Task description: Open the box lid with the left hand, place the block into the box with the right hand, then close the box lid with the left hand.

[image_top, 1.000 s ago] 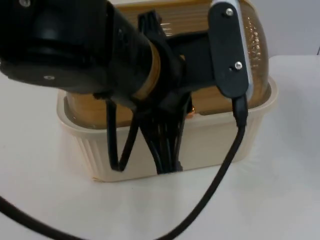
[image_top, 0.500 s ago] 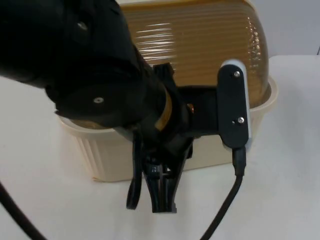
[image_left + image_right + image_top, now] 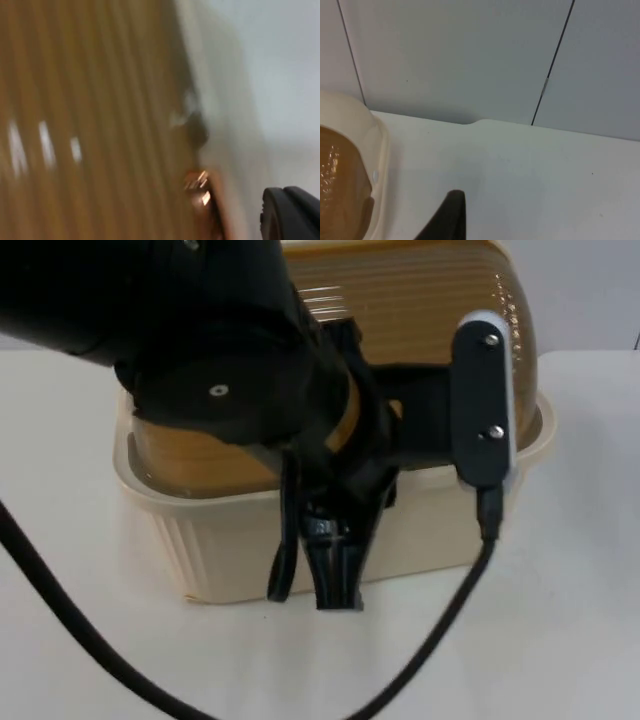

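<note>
Box (image 3: pixel 240 540) — cream tub on the white table (image 3: pixel 560 640), amber ribbed lid (image 3: pixel 420 310) down on it. Left gripper (image 3: pixel 335 585) hangs at the box's near wall, below the lid edge; finger spread cannot be told. Right arm waits beside the box, grey partition wall (image 3: pixel 470 55) beyond.

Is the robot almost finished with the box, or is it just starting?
Which one is hard to tell. The amber lid sits down on the cream box, so it is closed now. The left tool is at the box's front edge, by the lid. The right tool waits beside the box. Whether a block is inside is hidden.
</note>
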